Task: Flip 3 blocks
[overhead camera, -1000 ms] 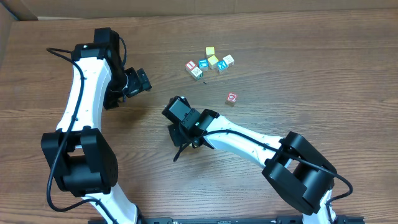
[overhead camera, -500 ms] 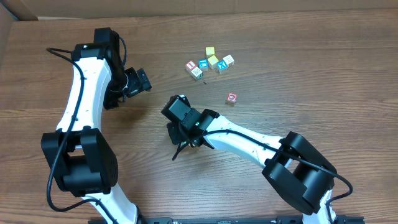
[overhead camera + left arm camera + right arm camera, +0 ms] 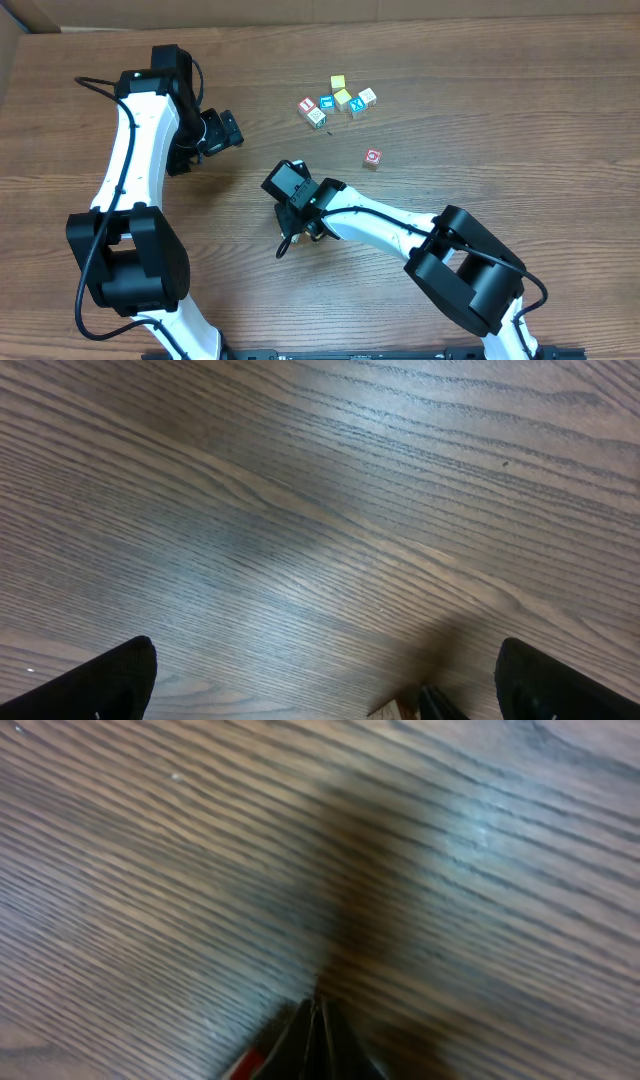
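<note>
On the wooden table (image 3: 540, 110), the right gripper (image 3: 284, 248), pinched together on nothing at centre, needed to open squarely over the red-ring block (image 3: 372, 157); the left gripper (image 3: 226, 130) stood wide apart.

A brown wooden table (image 3: 520, 120) with long, dark grain lines filled nearly every view. Beyond the table's far edge ran a flat tan band (image 3: 300, 12), like cardboard, and a tan strip (image 3: 6, 60) of the same colour showed past the table's far left corner. Light fell unevenly on the table. Close up, its surface carried a pale sheen (image 3: 480, 825) and a blurred dark shadow (image 3: 350, 910).
</note>
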Tool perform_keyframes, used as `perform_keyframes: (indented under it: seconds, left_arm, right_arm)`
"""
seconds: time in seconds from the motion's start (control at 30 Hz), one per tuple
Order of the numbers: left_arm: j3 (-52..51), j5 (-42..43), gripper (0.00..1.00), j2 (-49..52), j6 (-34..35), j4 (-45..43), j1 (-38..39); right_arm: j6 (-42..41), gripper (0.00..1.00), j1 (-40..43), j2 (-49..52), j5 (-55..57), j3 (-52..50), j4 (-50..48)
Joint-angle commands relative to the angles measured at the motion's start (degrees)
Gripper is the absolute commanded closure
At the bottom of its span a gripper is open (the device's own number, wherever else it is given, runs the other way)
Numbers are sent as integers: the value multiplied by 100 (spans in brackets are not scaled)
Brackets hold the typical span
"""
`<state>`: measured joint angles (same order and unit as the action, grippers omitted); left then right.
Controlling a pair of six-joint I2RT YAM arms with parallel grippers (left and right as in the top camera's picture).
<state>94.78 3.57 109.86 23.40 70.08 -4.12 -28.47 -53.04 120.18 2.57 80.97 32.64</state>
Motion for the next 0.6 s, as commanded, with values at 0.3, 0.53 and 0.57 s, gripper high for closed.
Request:
perform_keyframes:
  seconds: [0.3, 0.53, 0.57]
  left_arm:
    - [105, -59, 0, -116, -70, -7, 39]
    - [105, -59, 0, -116, -70, -7, 39]
    - [105, -59, 0, -116, -70, -7, 42]
  right_arm:
    - [-4, 96, -35, -809, 79, 125, 160]
    - [-269, 96, 229, -1296, 37, 125, 490]
    - [-358, 96, 315, -1303, -35, 122, 544]
